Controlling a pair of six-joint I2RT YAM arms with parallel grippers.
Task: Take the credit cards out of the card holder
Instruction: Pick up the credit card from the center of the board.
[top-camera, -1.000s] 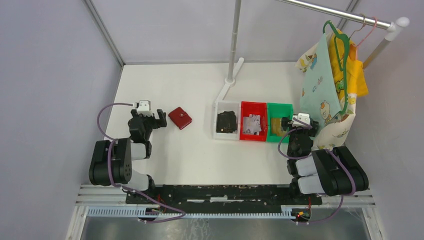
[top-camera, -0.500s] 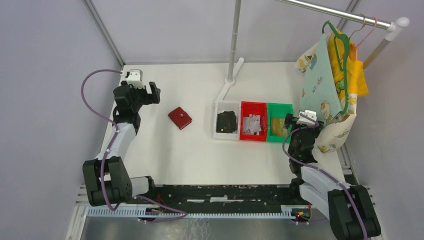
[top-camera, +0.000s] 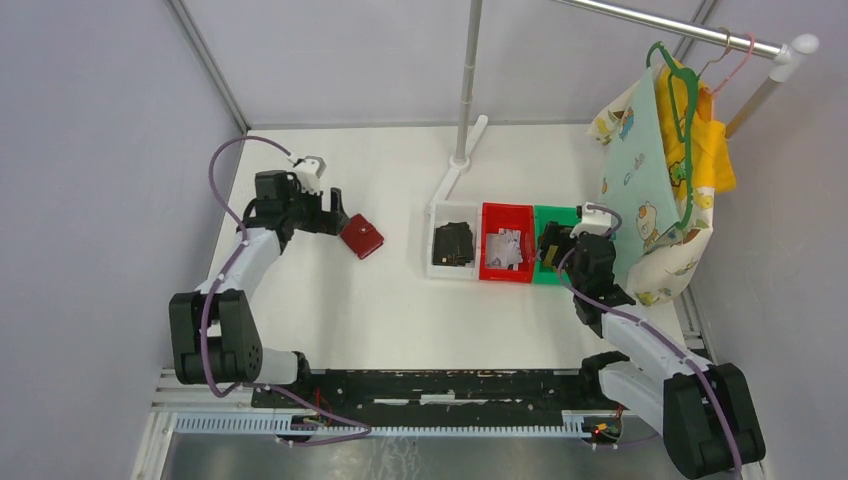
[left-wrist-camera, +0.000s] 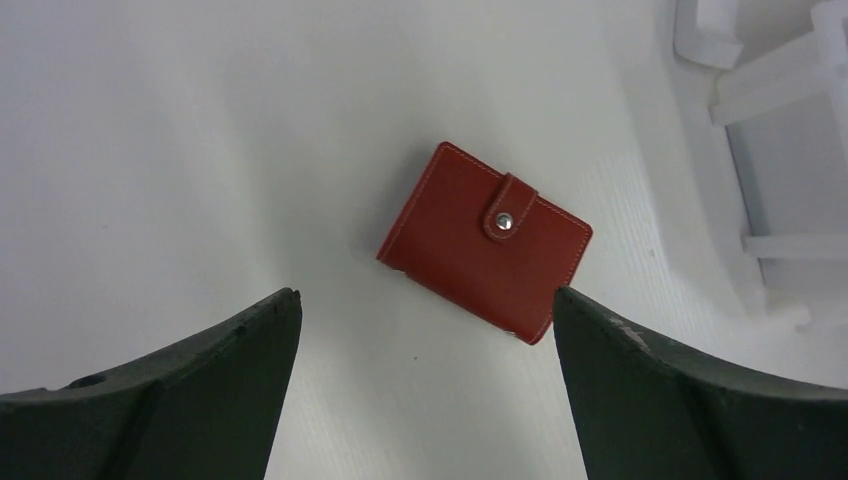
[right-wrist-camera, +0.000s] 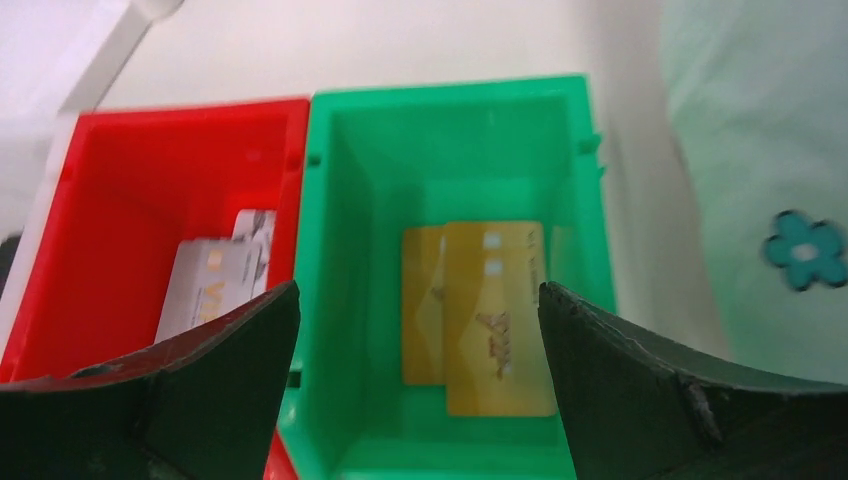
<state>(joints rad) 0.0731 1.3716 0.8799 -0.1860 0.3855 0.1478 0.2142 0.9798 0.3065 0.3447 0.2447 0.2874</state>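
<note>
The card holder (top-camera: 360, 236) is a small red wallet lying closed on the white table, its snap tab fastened (left-wrist-camera: 485, 245). My left gripper (top-camera: 337, 213) hovers just left of it, open and holding nothing (left-wrist-camera: 425, 300); the wallet lies just beyond the fingertips. Golden credit cards (right-wrist-camera: 495, 315) lie in the green bin (right-wrist-camera: 340, 200), and my right gripper (right-wrist-camera: 418, 295) hangs open over them (top-camera: 548, 245). Silvery cards (right-wrist-camera: 215, 290) lie in the red bin (top-camera: 505, 210). Dark cards (top-camera: 452, 243) lie in the white bin (top-camera: 437, 215).
Children's clothes on hangers (top-camera: 660, 170) hang from a rail at the right, close beside the right arm. A metal pole on a white foot (top-camera: 460, 160) stands behind the bins. Grey walls close the table at the left and back.
My left arm has swung from the back left corner towards the wallet. My right gripper has moved left and forward over the green bin. Both stay open.
</note>
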